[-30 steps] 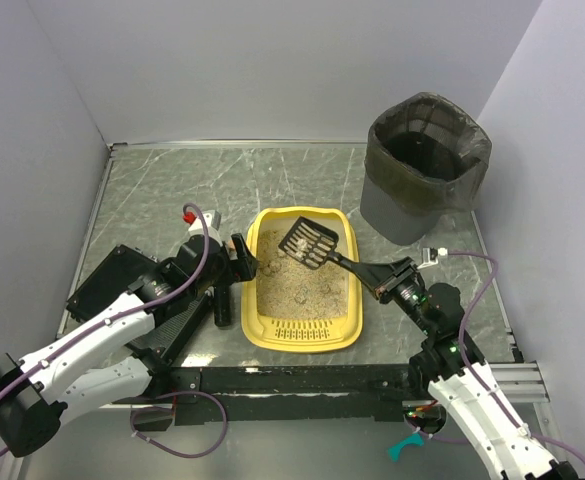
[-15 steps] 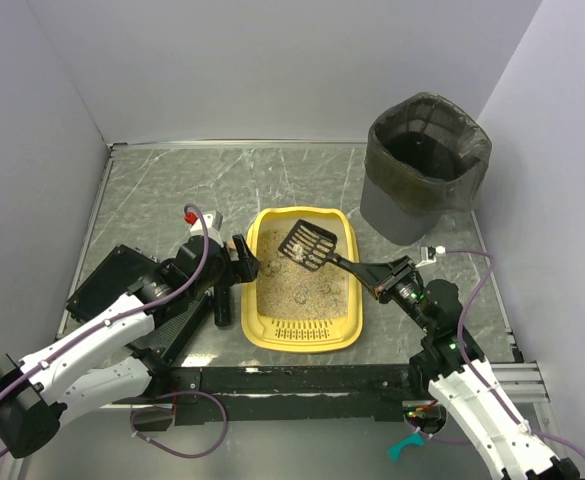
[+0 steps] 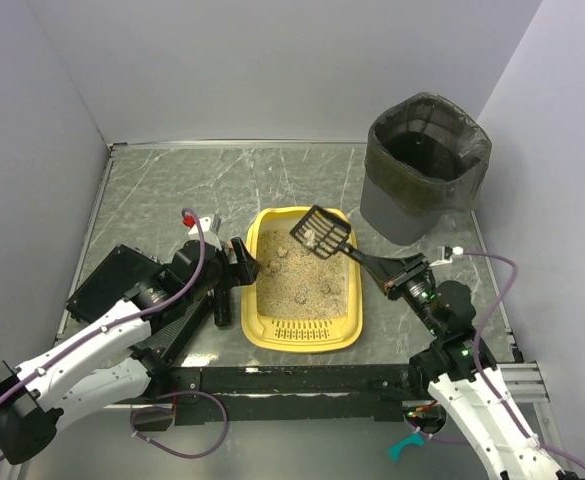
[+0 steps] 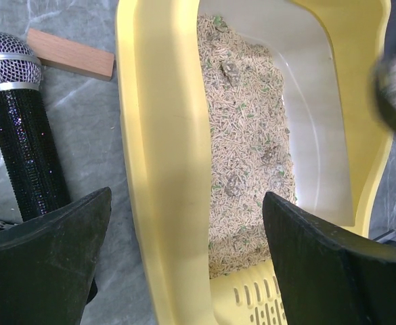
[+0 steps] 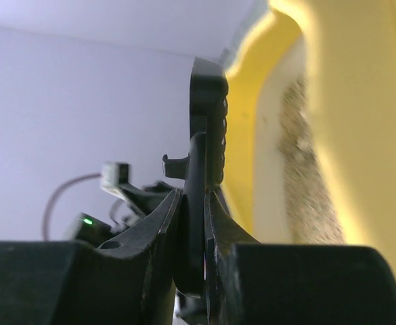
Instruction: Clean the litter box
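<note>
Holds the black slotted scoop by its handle in the right gripper, jaws clenched on it, with the scoop head raised over the far right corner of the litter box. Seems to carry a pale clump in the head, though too small to be sure. Could drop that clump or shed grains on the table on the way to the dark bin — through a tilt of the head or a jerk of the wrist, as the thin handle may turn between the fingers. Stands with the left gripper fully released, one finger outside the left wall and one over the litter, grasping nothing; could let the box slide if the scoop catches the rim. As for the box: lies mid-table between both arms, just beside a microphone — long axis from near to far, grille end toward the arm bases, closed end toward the back wall.
</note>
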You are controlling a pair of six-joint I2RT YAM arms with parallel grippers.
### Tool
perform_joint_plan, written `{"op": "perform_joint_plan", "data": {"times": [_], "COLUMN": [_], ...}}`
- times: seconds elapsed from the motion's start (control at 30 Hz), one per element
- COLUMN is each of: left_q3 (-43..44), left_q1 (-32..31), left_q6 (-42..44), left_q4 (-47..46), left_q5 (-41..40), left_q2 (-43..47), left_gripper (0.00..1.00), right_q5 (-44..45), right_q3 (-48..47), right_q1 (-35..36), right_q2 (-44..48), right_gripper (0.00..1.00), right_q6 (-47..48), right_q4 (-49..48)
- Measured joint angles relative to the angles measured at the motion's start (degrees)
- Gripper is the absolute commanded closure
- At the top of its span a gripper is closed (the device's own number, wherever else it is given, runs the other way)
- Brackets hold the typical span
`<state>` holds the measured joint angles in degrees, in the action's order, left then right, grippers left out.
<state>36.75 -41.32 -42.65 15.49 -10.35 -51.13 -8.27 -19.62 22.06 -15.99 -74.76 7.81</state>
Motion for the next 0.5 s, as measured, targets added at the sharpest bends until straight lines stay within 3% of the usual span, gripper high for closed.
{"op": "perform_joint_plan", "data": {"times": [0.33,0.5], "left_q3": [-0.76,-0.94], "left_q1": [0.00,0.00], "left_q6": [-0.07,-0.09], "left_q4": [-3.58,-4.76], "left_q5": [2.21,3.65], "left_q2": [-4.00,-5.35], "left_gripper": [0.03,0.03], "right_q5": [4.94,-0.59], "right_q3": [-13.03,-8.76], "right_q1": [0.00,0.00], "right_q2": [-5.81,-8.61], "right_gripper": [1.00,1.00], "right_q6": [1.33,-3.39], "right_q4": [3.15,-4.66]}}
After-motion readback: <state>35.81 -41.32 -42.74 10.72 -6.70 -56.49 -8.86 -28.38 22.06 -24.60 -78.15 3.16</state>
